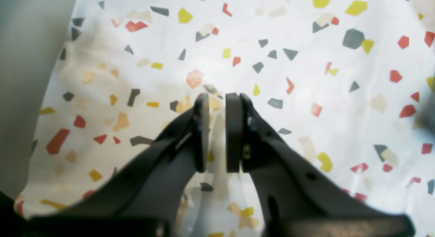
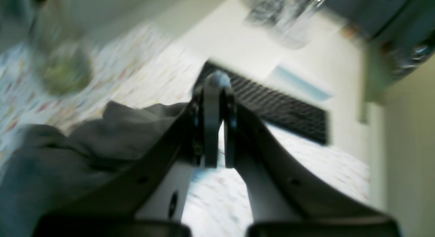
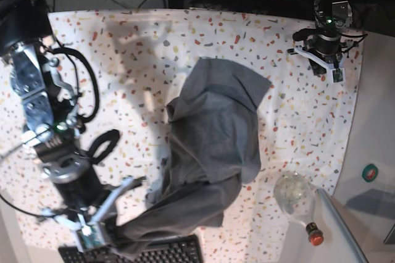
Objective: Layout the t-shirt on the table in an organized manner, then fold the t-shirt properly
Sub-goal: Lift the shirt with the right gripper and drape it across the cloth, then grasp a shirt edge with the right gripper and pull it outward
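The heather-grey soft cotton t-shirt lies crumpled in the middle of the base view, a long bunched heap running from centre frame down to a raised corner at the lower left, over the counter with its white cloth flecked in red, yellow and grey.

Your main risk is at the lower left. There the shirt's corner is held up by your right fingers above the black keyboard, so a drag could sweep fabric over the keys or shove the keyboard. A rounded clear glass bottle stands just beside the shirt's lower right edge, and a wide pull could tip it.

Your right fingers are pressed together. In the right wrist view the grey cloth lies left of and behind them, and a corner of it is pinched between them.

Your left fingers, at the upper right of the base view, are nearly together with nothing between them, over bare cloth well apart from the shirt.
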